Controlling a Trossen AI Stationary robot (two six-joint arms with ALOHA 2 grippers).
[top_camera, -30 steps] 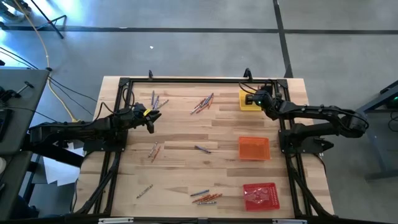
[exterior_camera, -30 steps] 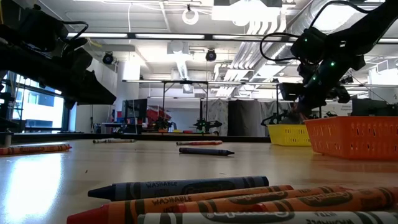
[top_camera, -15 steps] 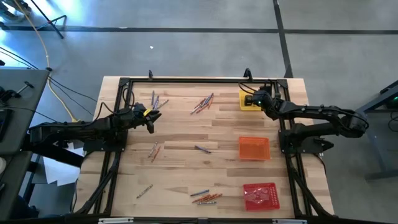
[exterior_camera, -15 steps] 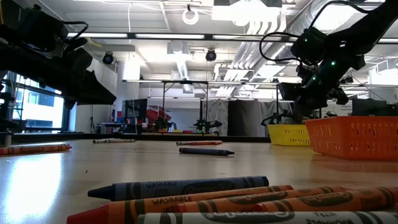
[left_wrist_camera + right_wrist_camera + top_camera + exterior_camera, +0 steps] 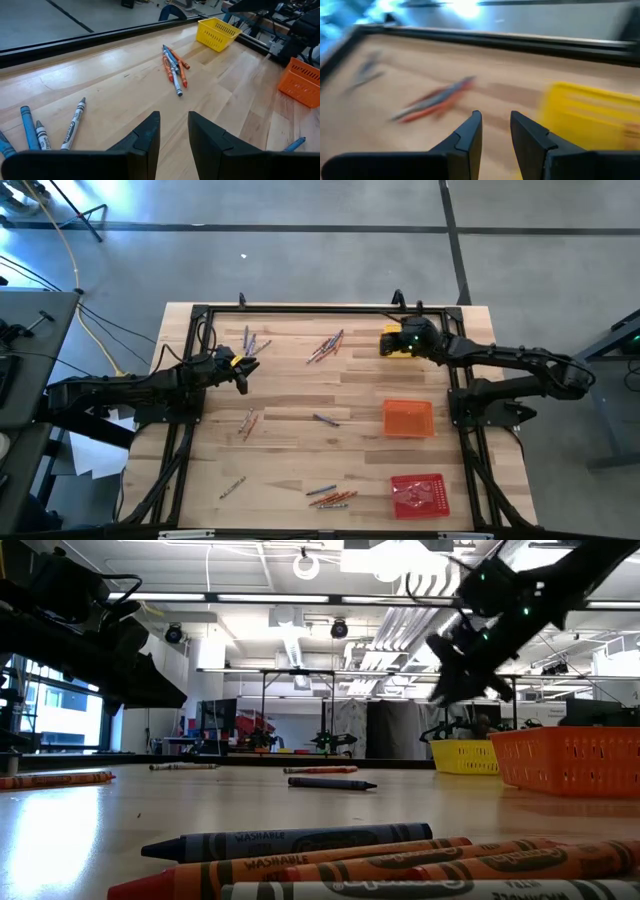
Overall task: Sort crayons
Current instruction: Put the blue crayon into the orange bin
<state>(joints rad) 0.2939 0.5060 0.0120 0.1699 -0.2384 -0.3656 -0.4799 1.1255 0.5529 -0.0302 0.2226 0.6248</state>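
Crayons lie flat on the wooden table in small groups: at the far left [image 5: 250,340], far middle [image 5: 327,347], middle [image 5: 248,420], [image 5: 325,420], and near edge [image 5: 330,497]. My left gripper [image 5: 243,375] hovers open and empty left of the middle; in its wrist view [image 5: 173,132] the far-middle group [image 5: 174,67] lies ahead. My right gripper [image 5: 388,340] hovers open and empty at the left edge of the yellow tray [image 5: 402,348]; its wrist view [image 5: 495,132] shows a crayon group [image 5: 437,100] ahead.
An orange mesh tray [image 5: 408,418] stands at the right middle and a red one [image 5: 418,495] at the near right. A black frame [image 5: 300,309] runs along the table's far edge and sides. Bare wood lies between the crayon groups.
My right gripper has swung from over the yellow tray toward the table's left, toward the far-middle crayon group, and has risen and tipped in the low view. It has opened and is now empty.
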